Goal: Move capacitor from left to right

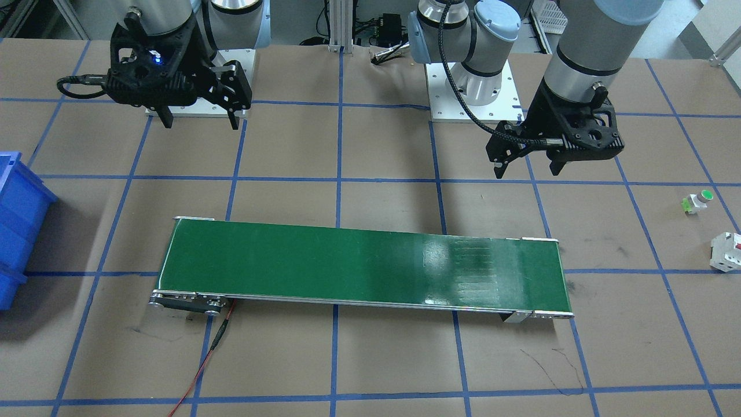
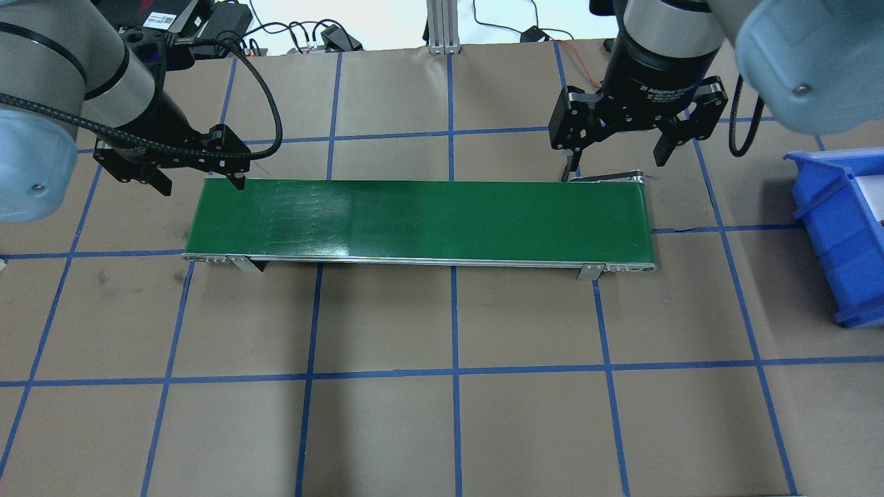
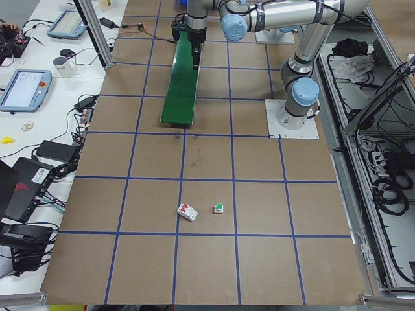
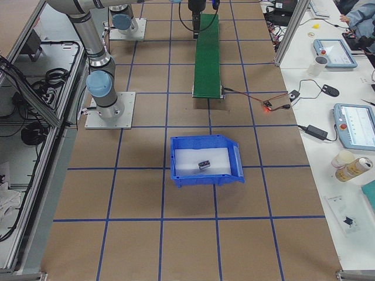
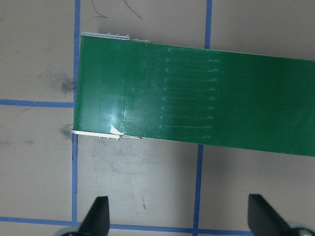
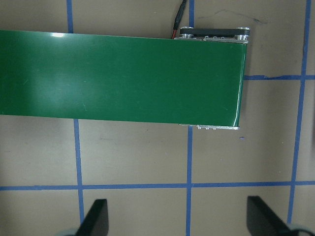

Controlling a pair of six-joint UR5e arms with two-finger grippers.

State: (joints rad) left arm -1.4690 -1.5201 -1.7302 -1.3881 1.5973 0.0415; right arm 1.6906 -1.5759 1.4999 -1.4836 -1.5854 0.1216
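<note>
I count two grippers, both spread wide with nothing between the fingers. My left gripper [image 1: 525, 169] hangs in the upper right of the front-facing view, and my right gripper [image 1: 202, 123] in its upper left. One green conveyor belt [image 1: 359, 266] lies across the middle. There is one blue bin [image 4: 205, 178], and in the right side view one capacitor [image 4: 204, 165] lies on its pale floor, a dark speck too small to make out any detail. At the front-facing view's right edge sit one green-capped button [image 1: 697, 200] and one white-and-red block [image 1: 726, 252], the block clipped by the frame. The same view cuts off the bin at its left edge.
</note>
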